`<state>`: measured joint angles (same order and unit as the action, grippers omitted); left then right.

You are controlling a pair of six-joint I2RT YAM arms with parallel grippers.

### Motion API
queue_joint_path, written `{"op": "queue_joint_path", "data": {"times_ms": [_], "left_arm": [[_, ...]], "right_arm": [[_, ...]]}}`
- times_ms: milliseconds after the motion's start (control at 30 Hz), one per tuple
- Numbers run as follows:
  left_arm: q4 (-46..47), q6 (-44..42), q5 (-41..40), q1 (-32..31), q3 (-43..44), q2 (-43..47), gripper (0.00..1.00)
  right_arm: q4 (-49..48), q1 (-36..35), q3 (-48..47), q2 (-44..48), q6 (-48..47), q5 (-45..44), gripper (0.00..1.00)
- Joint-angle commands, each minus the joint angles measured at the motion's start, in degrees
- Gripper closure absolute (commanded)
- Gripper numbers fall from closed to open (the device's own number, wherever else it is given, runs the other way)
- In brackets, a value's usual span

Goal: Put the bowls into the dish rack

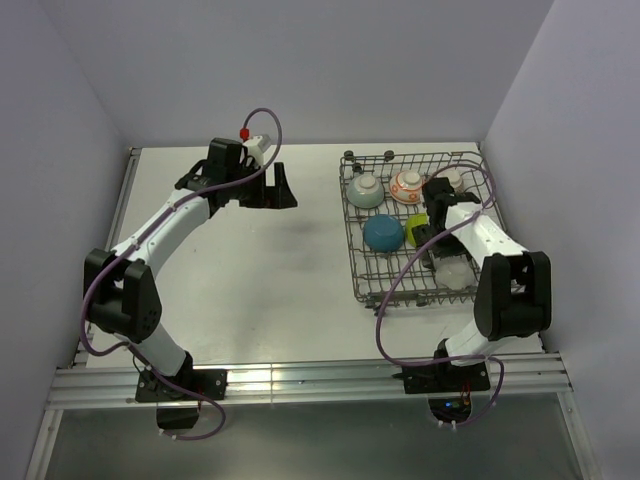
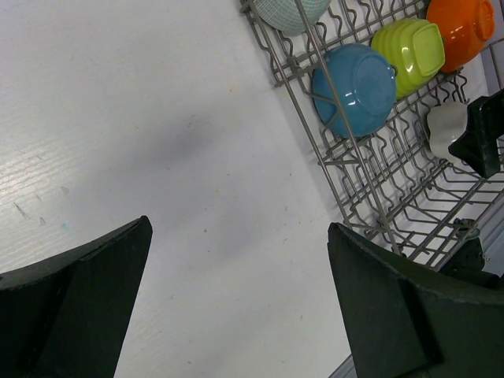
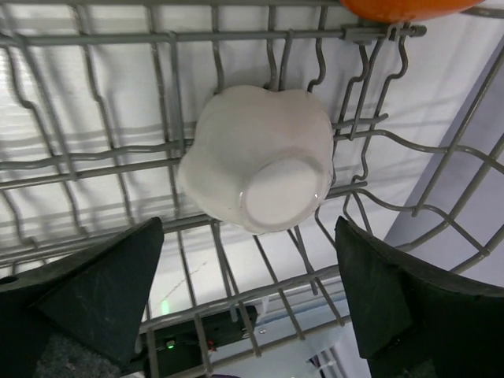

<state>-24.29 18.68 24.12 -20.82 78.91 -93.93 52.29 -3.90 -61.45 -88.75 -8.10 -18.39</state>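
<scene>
The dish rack (image 1: pixel 352 255) stands at the right of the table. In it are a pale patterned bowl (image 1: pixel 365 190), an orange-white bowl (image 1: pixel 408 185), a white bowl (image 1: pixel 452 178), a blue bowl (image 1: pixel 383 232), a lime-green bowl (image 1: pixel 416 226) and a white squarish bowl (image 1: pixel 457 272). My right gripper (image 1: pixel 435 254) is open and empty just above the white squarish bowl (image 3: pixel 260 157), which lies upside down on the rack wires (image 3: pixel 94 35); the fingers of the right gripper (image 3: pixel 248 236) are apart from it. My left gripper (image 1: pixel 281 190) is open and empty over bare table left of the rack.
In the left wrist view the left gripper (image 2: pixel 240 236) hangs over the white table, with the rack's near corner (image 2: pixel 370 181), the blue bowl (image 2: pixel 354 88) and the lime bowl (image 2: pixel 409 47) to its right. Walls close in behind and at both sides.
</scene>
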Motion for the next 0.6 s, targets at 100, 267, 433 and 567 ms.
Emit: {"op": "queue_joint_path", "data": {"times_ms": [100,267,433,567], "left_arm": [[-0.93,-3.03,4.61,1.74,1.33,3.58,0.01],[-1.63,-6.63,11.90,4.38,0.63,5.60,0.00],[-1.81,-6.20,18.67,9.82,-0.07,7.00,0.01],[-3.55,-7.68,19.83,15.36,-0.34,7.80,0.00]], "right_arm": [[2.81,-0.23,-10.33,7.00,0.80,5.99,0.00],[4.39,0.21,-19.22,9.82,0.10,16.44,0.00],[2.12,0.65,-26.35,11.14,0.97,34.86,0.00],[-5.96,0.47,-24.33,11.67,5.36,48.16,0.00]]}}
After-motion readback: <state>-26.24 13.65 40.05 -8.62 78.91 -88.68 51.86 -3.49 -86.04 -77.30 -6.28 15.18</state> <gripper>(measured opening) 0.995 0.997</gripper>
